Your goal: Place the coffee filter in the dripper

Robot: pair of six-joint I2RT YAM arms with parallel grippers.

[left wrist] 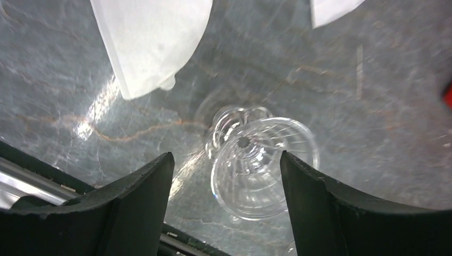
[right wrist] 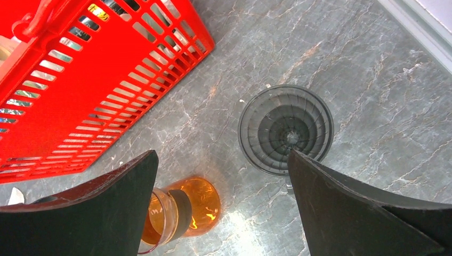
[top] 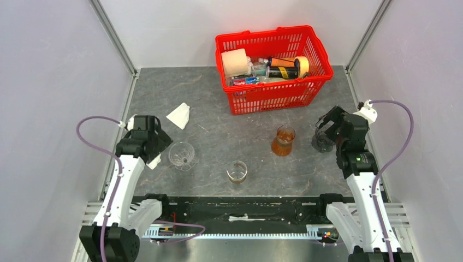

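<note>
The clear ribbed glass dripper [top: 182, 155] stands upright on the grey table at the left. In the left wrist view the dripper [left wrist: 261, 165] shows below and between my open fingers. My left gripper [top: 157, 145] [left wrist: 226, 154] is open and empty, just left of the dripper and above it. A white paper coffee filter [top: 179, 115] lies flat on the table behind the dripper. A second white filter [top: 154, 161] [left wrist: 154, 42] lies by the left gripper. My right gripper [top: 329, 129] [right wrist: 223, 154] is open and empty at the far right.
A red basket [top: 273, 68] of items stands at the back. A carafe of orange glass [top: 283, 141] [right wrist: 186, 205] and a dark smoky-grey cup [top: 322, 141] [right wrist: 285, 128] sit under the right gripper. A small tumbler with a brown band [top: 237, 171] stands near the front middle.
</note>
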